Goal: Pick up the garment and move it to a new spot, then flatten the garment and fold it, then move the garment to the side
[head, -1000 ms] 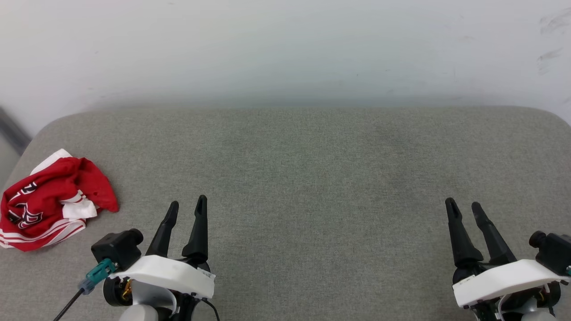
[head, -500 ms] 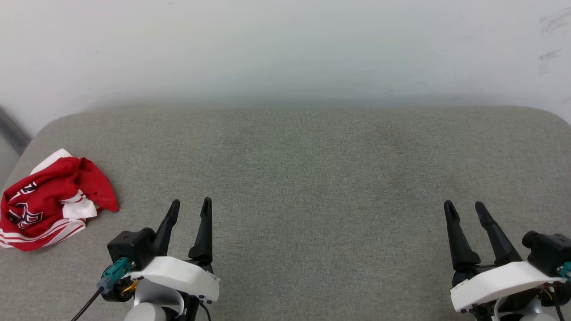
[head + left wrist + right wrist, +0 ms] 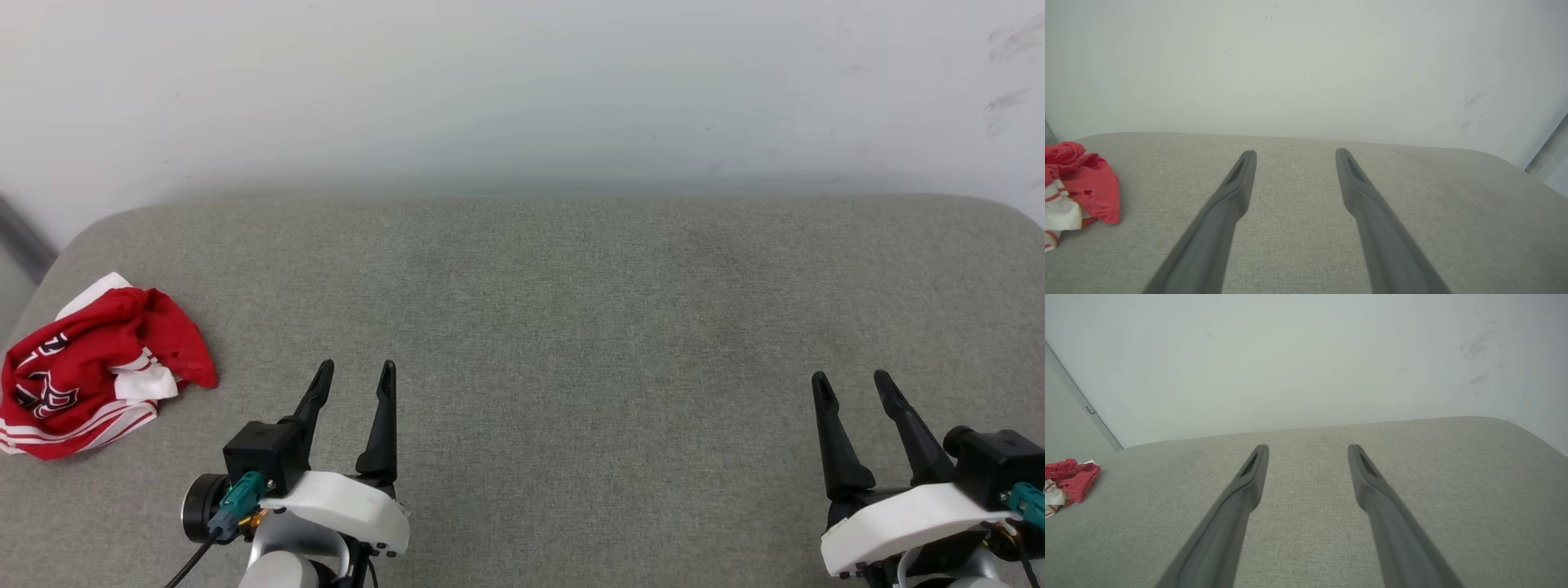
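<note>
The garment (image 3: 90, 363) is red with white parts, red-and-white striped trim and black letters with a white outline. The upholstered surface (image 3: 555, 327) is grey-green, in a fine woven pattern. The wall (image 3: 522, 82) is pale grey-white with some dark marks. The left gripper (image 3: 357, 365) and the right gripper (image 3: 850, 376) have black fingers and white housings. The connector (image 3: 238, 496) is teal.

Grey fabric cushion (image 3: 571, 327) against a plain, lightly scuffed white wall (image 3: 522, 82)
</note>
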Controlling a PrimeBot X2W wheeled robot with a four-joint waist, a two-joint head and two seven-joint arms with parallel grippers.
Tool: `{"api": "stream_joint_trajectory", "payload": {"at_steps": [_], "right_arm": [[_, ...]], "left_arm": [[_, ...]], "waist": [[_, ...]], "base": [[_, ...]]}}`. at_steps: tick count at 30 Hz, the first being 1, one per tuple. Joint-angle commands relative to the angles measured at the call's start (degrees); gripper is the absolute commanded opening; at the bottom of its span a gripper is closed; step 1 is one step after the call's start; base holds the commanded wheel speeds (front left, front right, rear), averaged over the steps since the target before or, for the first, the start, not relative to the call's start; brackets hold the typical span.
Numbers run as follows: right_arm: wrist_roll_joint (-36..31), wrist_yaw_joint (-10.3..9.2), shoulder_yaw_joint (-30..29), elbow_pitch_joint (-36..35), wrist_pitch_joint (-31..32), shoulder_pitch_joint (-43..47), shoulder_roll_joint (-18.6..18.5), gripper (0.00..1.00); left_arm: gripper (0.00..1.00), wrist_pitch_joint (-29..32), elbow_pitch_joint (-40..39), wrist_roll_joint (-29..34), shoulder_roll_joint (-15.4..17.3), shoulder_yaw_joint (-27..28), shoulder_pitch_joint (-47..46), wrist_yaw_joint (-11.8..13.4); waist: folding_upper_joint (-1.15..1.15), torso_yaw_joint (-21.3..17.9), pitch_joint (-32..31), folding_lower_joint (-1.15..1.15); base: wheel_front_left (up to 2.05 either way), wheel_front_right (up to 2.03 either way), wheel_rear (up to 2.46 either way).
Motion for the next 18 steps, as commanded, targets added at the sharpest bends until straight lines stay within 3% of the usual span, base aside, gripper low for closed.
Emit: {"api": "stream_joint_trajectory", "payload": {"at_steps": [1,18], "right_arm": [[-1.65,0.11,0.06,-0.63,-0.38,0.31,0.24,1.0],[-6.43,0.12,-0.57,-1.35,-1.95,0.75,0.61,1.0]], "left_arm": [[1.0,-0.49,-0.15,1.47,0.21,-0.26,-0.85,0.1],[1.0,-2.44,1.67,6.52,-0.63,0.56,-0.63,0.02]], "waist": [[0.0,-0.01,0.03,0.0],[0.0,0.19,0.13,0.0]], "base": [[0.0,0.0,0.0],[0.0,0.0,0.0]]}}
